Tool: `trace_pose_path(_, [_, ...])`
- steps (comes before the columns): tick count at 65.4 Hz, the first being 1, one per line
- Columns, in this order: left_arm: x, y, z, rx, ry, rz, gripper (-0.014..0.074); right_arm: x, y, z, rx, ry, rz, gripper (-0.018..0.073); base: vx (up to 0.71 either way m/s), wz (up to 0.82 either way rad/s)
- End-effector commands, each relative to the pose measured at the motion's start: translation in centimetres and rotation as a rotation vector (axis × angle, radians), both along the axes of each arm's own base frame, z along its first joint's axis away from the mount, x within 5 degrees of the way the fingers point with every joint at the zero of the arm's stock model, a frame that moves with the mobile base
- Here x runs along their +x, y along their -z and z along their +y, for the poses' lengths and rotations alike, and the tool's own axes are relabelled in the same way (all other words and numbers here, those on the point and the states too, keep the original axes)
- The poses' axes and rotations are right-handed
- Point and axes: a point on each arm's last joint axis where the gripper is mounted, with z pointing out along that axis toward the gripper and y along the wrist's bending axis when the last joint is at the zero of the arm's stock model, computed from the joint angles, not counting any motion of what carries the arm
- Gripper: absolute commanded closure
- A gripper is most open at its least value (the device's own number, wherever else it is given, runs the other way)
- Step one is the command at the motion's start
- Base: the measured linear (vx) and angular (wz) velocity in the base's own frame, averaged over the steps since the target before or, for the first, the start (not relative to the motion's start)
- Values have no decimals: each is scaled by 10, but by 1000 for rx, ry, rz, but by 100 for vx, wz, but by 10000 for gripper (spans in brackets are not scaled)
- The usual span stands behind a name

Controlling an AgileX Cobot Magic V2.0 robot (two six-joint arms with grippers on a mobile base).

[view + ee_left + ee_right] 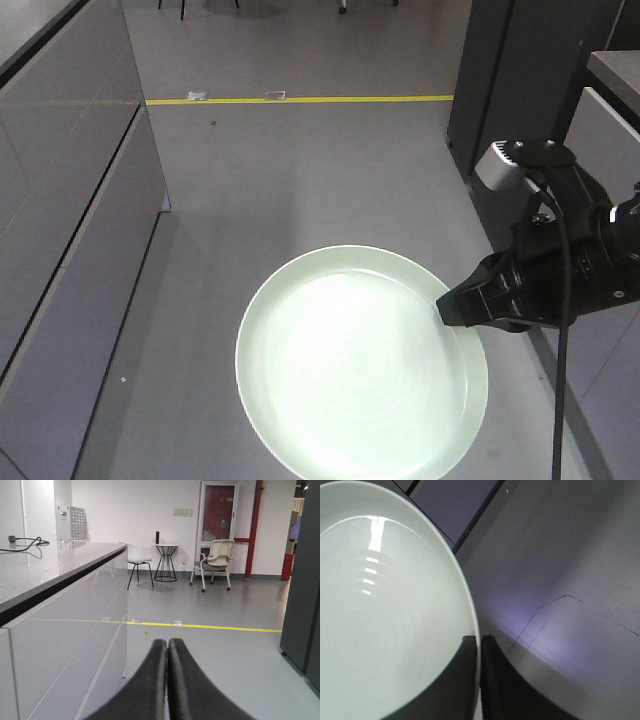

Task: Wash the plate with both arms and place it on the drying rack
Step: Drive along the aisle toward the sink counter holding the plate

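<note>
A round pale mint-green plate hangs in the air above the grey floor, face up and tilted a little. My right gripper is shut on its right rim, one finger above and one below. In the right wrist view the plate fills the left side, with its rim clamped in my right gripper. My left gripper is shut with nothing between its fingers and points down an open room, away from the plate. The drying rack is out of view.
A long grey counter with drawer fronts runs along the left. Dark cabinets stand at the right. A yellow floor line crosses ahead. Chairs and a small table stand at the far wall.
</note>
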Motion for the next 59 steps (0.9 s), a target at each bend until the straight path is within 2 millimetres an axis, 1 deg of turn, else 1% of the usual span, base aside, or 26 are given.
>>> trace_pose_path(1, [-3,-15,0,-5,2,-115,603,-2,-16,1,56,17,-60,561,17,-6])
trace_pose_path(59, [-3,-15,0,-5,2,-115,603,-3,-16,1,56,15,-58,561,17,-4])
